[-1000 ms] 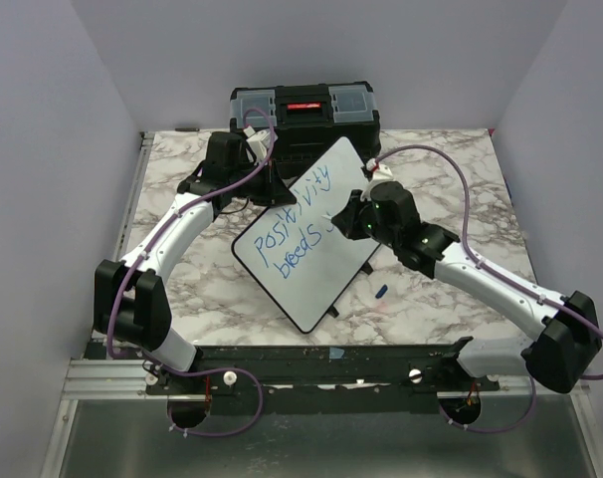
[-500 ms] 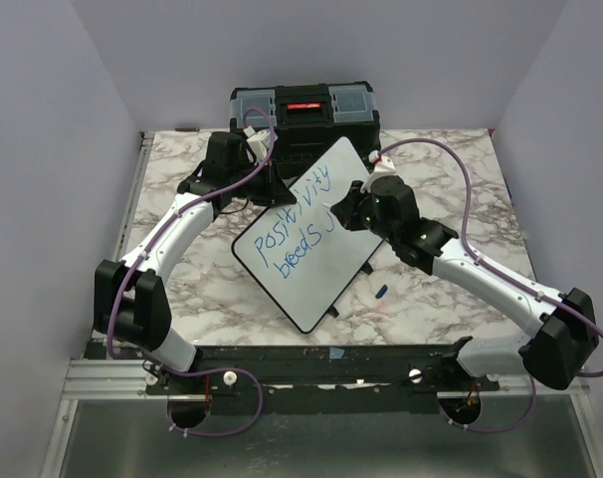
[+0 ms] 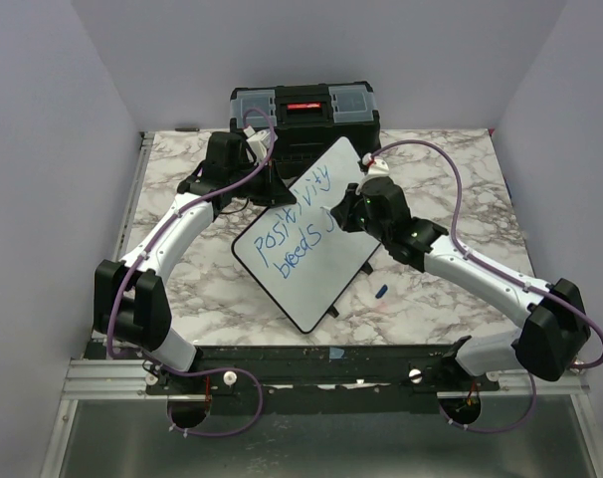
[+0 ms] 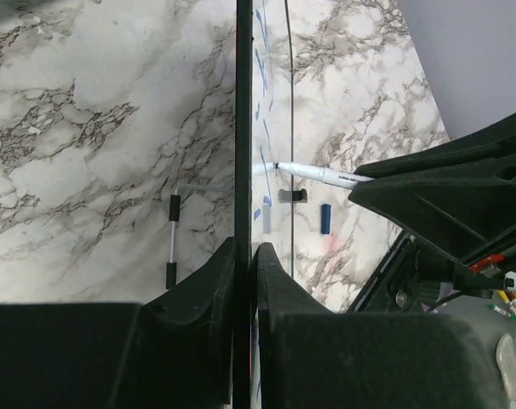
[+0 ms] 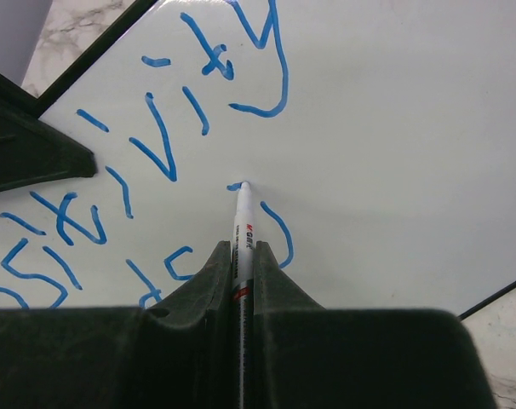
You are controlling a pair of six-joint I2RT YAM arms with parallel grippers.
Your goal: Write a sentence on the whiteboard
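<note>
The whiteboard [image 3: 311, 269] stands tilted on the marble table, its black frame edge [image 4: 243, 128] held in my shut left gripper [image 4: 245, 251] at the middle of the far left edge. Blue writing [image 3: 287, 234] reads "positivity" over "breeds" and a "j". My right gripper [image 5: 241, 256] is shut on a white marker [image 5: 243, 217]; its tip touches the board [image 5: 394, 128] at a short blue stroke above the "j" hook. In the top view the right gripper [image 3: 349, 214] is at the board's right edge. The marker also shows in the left wrist view [image 4: 318, 175].
A black toolbox [image 3: 303, 112] stands behind the board at the table's back. A blue marker cap [image 3: 380, 291] lies on the table right of the board and shows in the left wrist view [image 4: 325, 218]. Purple walls close in both sides.
My right gripper has moved slightly up and away along the board with the marker. The "j" was already there after "breeds". The left arm and board have not moved.
</note>
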